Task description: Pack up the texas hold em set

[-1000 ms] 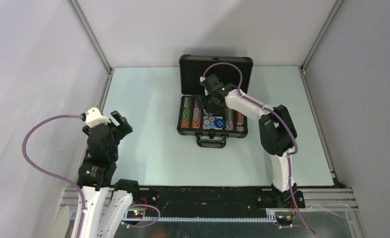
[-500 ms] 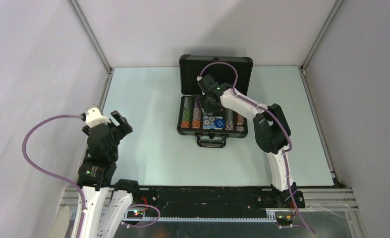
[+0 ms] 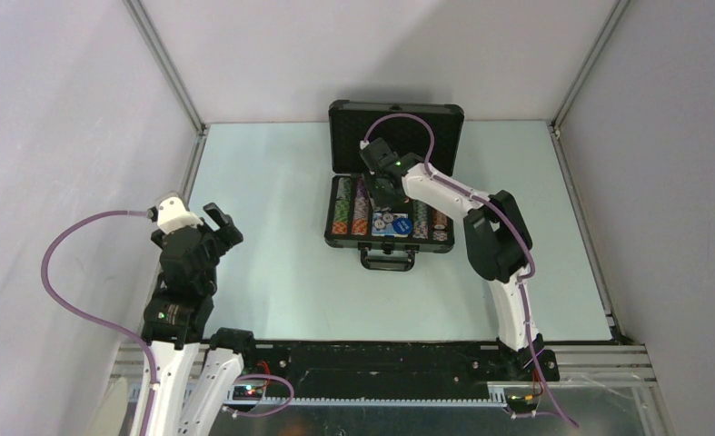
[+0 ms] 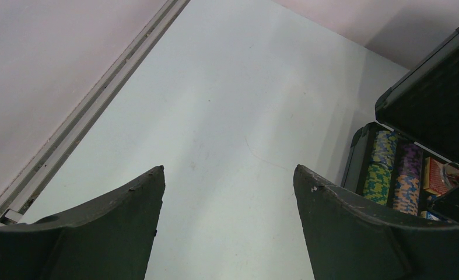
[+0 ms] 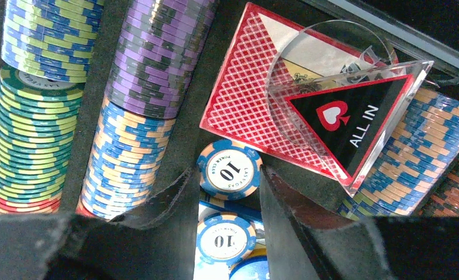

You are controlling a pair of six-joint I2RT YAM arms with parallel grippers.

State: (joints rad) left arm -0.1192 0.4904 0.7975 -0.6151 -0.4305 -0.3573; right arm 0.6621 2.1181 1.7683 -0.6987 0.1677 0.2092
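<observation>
Flanking "POKER CLUB 10" chip (image 5: 228, 170) near "ALL IN" marker (image 5: 346, 125): right gripper (image 5: 227, 175), grip unclear; left gripper (image 4: 227, 170) spread.

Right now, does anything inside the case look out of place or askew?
Yes. The triangular ALL IN marker lies skewed across the card deck, one corner overhanging the chip row beside it, with a clear disc overlapping it. Two blue chips lie loose and flat, not stacked in rows.

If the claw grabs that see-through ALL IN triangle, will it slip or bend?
Probably stiff, not bendy: the ALL IN triangle looks like thick clear plastic. Its glossy faces could be slippery. It rests partly on the card deck, so a push might slide it.
</observation>
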